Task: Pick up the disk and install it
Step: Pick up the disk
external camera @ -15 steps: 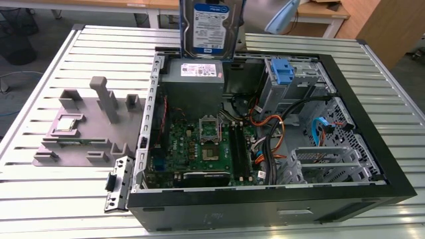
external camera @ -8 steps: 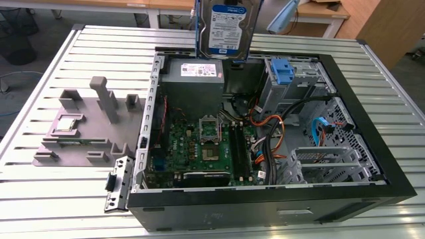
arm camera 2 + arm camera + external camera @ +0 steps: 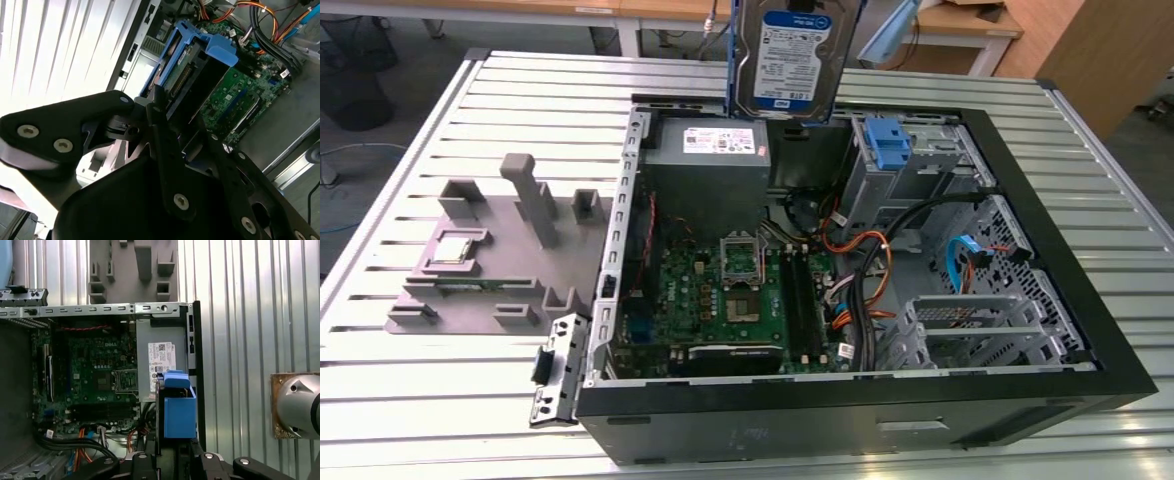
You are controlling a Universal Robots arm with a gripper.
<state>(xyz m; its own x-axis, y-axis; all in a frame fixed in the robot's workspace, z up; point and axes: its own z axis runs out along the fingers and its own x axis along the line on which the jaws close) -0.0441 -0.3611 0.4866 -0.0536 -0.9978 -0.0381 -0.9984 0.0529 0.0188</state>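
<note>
The disk (image 3: 790, 50) hangs upright in the air above the back edge of the open computer case (image 3: 1067, 250), over the grey power supply (image 3: 707, 150). Its white-and-blue label faces the exterior camera, and blue carrier rails run along its sides. In the second wrist view my gripper (image 3: 177, 117) is shut on the disk (image 3: 192, 70), with the black fingers (image 3: 161, 120) clamped on its sides. In the first wrist view the disk's blue carrier (image 3: 179, 410) sticks out beyond my gripper (image 3: 175, 452), above the power supply (image 3: 160, 357) and the case wall.
Inside the case lie the green motherboard (image 3: 734, 290), bundled cables (image 3: 867, 260) and a metal drive cage with a blue latch (image 3: 887, 140). A grey fixture (image 3: 494, 250) holding a small square chip (image 3: 454, 247) stands on the slatted table (image 3: 400, 400) at the exterior view's left.
</note>
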